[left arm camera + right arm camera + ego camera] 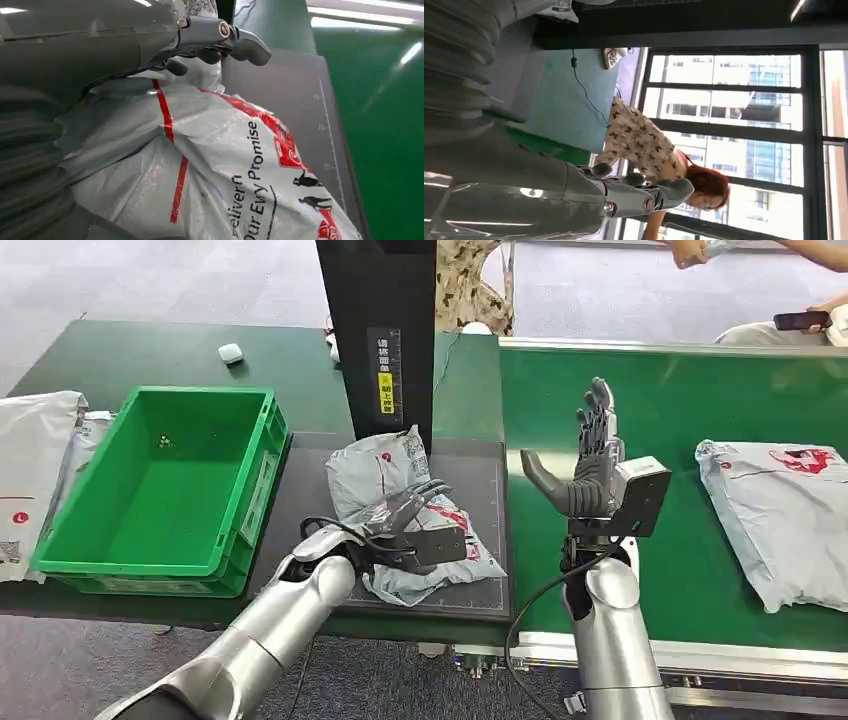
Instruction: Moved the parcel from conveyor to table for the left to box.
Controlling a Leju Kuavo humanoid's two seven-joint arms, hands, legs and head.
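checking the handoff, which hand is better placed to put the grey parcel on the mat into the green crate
Left. The left hand rests on the grey parcel beside the green crate; the right hand is raised, open, over the conveyor.

The left hand [405, 515] lies over the grey parcel [395, 475] on the dark mat [480, 585], covering its middle, so whether the fingers actually grip the plastic cannot be told from the head view. In the left wrist view the printed lettering on the parcel runs off the picture's edge, and the thumb [245, 45] hides part of the bag's crumpled end. The second parcel [775, 515] on the conveyor [690, 590] is cut by the frame's right edge. The white bags [35, 455] beside the green crate [165, 490] run past the left edge. The label on the black post [386, 370] is too small to read. People at the far side are cropped to arms and clothing.
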